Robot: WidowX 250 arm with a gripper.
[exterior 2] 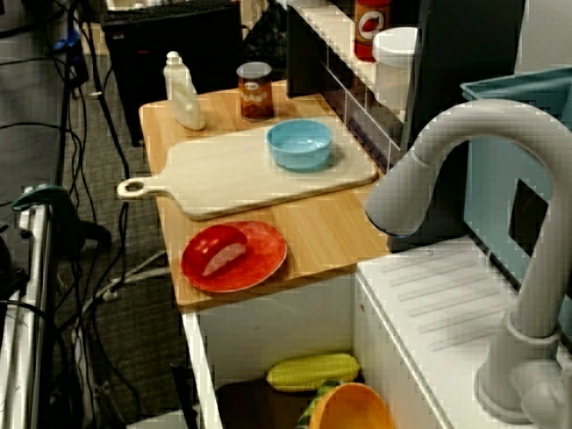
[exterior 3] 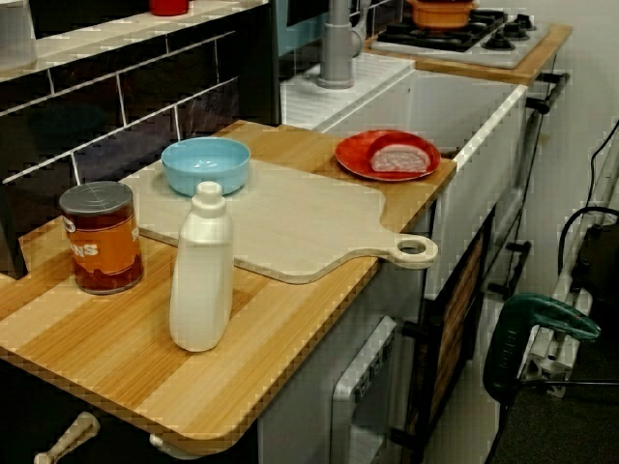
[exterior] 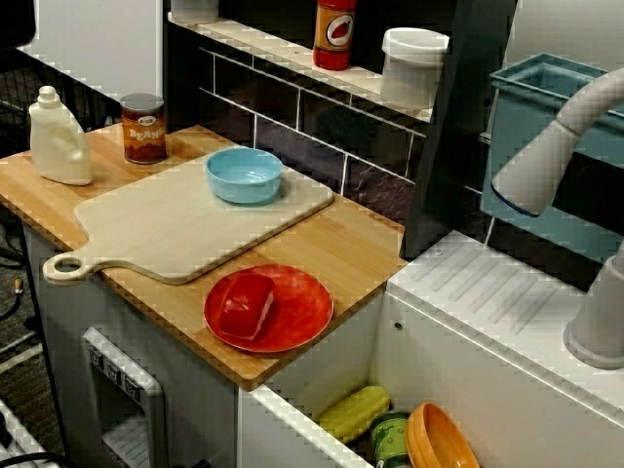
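No gripper shows in any view. In the view from the front, a pale cutting board (exterior: 166,229) lies on the wooden counter (exterior: 361,249) with a light blue bowl (exterior: 244,174) on its far corner. A red plate (exterior: 297,312) sits near the counter's front edge by the sink and bears a red toy food piece (exterior: 246,304). The view from the sink end shows the same bowl (exterior 2: 299,143), plate (exterior 2: 259,259) and food piece (exterior 2: 217,253). From the counter's far end I see the bowl (exterior 3: 206,164) and plate (exterior 3: 353,155).
A white bottle (exterior: 58,136) and a bean can (exterior: 143,128) stand at the counter's left end. A grey faucet (exterior: 565,146) arches over the sink, which holds a corn cob (exterior: 353,411), a green can (exterior: 390,436) and an orange bowl (exterior: 441,441). A red bottle (exterior: 334,32) stands on the shelf.
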